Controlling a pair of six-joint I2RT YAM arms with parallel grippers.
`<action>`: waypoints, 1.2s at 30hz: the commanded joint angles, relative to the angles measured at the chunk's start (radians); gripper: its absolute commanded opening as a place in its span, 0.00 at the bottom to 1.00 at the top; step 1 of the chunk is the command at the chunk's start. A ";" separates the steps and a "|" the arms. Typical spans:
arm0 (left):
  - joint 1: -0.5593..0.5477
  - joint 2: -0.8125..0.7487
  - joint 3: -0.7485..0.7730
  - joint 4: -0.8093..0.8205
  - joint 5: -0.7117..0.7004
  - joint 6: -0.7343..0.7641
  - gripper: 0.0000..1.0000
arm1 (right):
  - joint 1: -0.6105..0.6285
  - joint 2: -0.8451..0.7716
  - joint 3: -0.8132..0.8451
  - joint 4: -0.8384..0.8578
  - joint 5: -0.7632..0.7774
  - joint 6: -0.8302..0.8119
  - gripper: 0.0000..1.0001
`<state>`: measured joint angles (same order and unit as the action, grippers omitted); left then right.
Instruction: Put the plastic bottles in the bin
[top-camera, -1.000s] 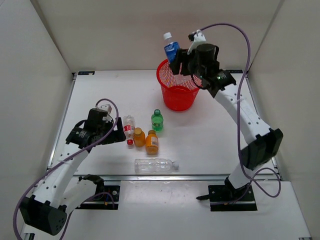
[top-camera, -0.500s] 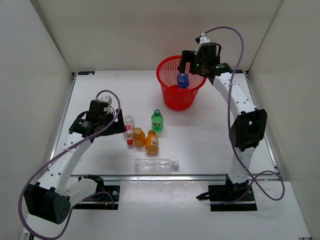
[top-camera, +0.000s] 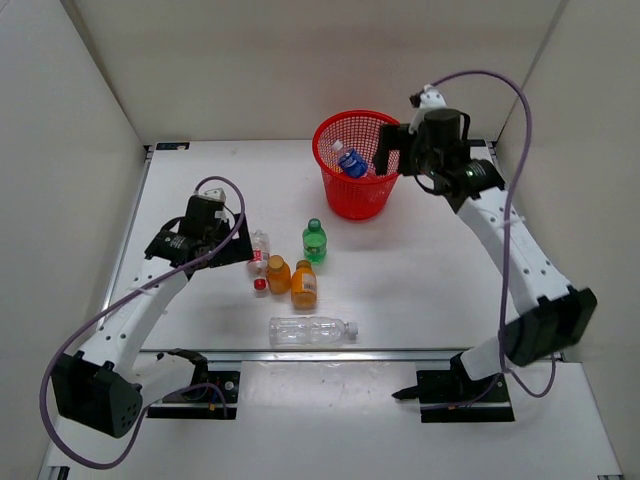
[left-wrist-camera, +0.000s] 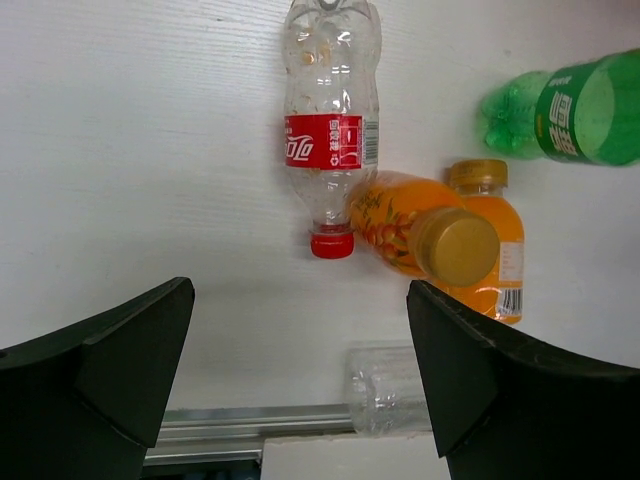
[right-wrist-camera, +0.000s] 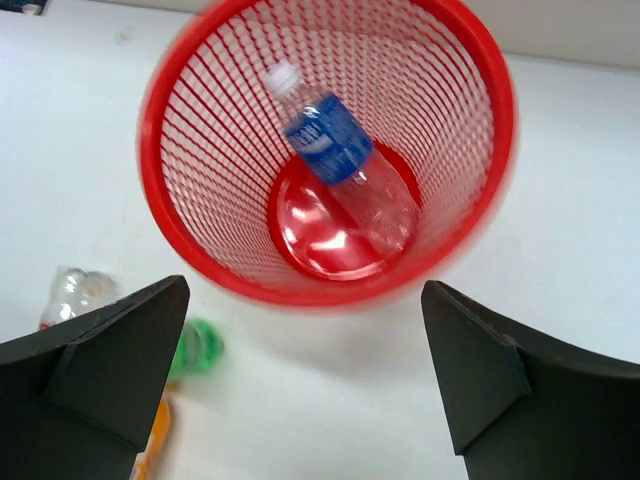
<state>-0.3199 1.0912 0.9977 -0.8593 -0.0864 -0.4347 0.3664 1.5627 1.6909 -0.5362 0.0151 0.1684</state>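
Note:
The red mesh bin (top-camera: 335, 185) (right-wrist-camera: 180, 250) stands at the far middle of the table, with the blue-labelled bottle (top-camera: 351, 163) (right-wrist-camera: 340, 165) lying inside it. My right gripper (top-camera: 388, 152) (right-wrist-camera: 305, 375) hangs open and empty above the bin's right rim. On the table lie a clear bottle with red label and cap (top-camera: 258, 257) (left-wrist-camera: 331, 130), two orange bottles (top-camera: 279, 274) (top-camera: 303, 284) (left-wrist-camera: 420, 228) (left-wrist-camera: 495, 240), a green bottle (top-camera: 314, 240) (left-wrist-camera: 570, 115) and a long clear bottle (top-camera: 311, 329) (left-wrist-camera: 385, 388). My left gripper (top-camera: 236, 252) (left-wrist-camera: 300, 375) is open, just left of the red-capped bottle.
White walls enclose the table on three sides. A metal rail (top-camera: 350, 352) (left-wrist-camera: 250, 425) runs along the near edge, close to the long clear bottle. Both arm bases (top-camera: 195, 392) (top-camera: 465, 390) are bolted below it.
My right gripper opened and the blue-labelled bottle dropped into the bin; the right arm then swung to the right. The left gripper crept toward the red-capped bottle.

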 joint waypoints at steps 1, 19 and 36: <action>-0.021 0.030 0.025 0.055 -0.068 -0.071 0.98 | -0.015 -0.194 -0.170 -0.022 0.097 0.043 0.99; 0.002 0.458 -0.042 0.497 -0.147 -0.205 0.99 | -0.403 -0.774 -0.735 -0.373 -0.006 0.112 0.99; 0.070 0.506 0.053 0.416 -0.154 -0.202 0.42 | -0.440 -0.808 -0.784 -0.361 0.020 0.140 0.99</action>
<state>-0.2821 1.6680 0.9607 -0.3916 -0.1932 -0.6537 -0.0620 0.7467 0.9154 -0.9333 0.0406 0.3111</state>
